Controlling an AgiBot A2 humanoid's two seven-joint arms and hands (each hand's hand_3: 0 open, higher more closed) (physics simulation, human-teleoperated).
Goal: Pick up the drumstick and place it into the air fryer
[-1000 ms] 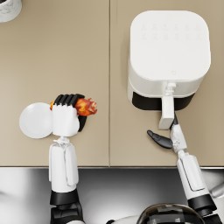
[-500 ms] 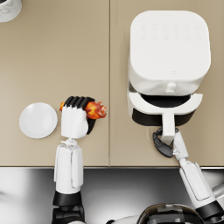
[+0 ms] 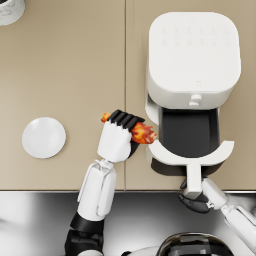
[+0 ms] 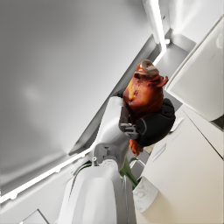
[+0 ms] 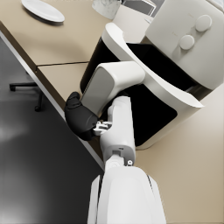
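My left hand [image 3: 119, 137] grips the browned drumstick [image 3: 142, 133], whose meaty end points at the air fryer and whose bone tip [image 3: 105, 117] sticks out the other side. In the left wrist view the drumstick [image 4: 143, 90] fills my left hand [image 4: 151, 124]. The white air fryer [image 3: 192, 55] stands at the right with its dark drawer [image 3: 189, 132] pulled out toward me. My right hand [image 3: 196, 199] grips the drawer handle [image 3: 193, 179] at the counter's front edge. The right wrist view shows that hand [image 5: 81, 119] wrapped around the handle [image 5: 109, 83].
A white plate [image 3: 43, 137] lies empty on the beige counter [image 3: 65, 75] at the left. A pale container [image 3: 10, 10] peeks in at the back left corner. The counter's front edge [image 3: 60, 190] meets a dark grey floor strip.
The right hand has pulled the fryer drawer out toward the counter's edge. My left hand has carried the drumstick rightward from the plate to just beside the open drawer.
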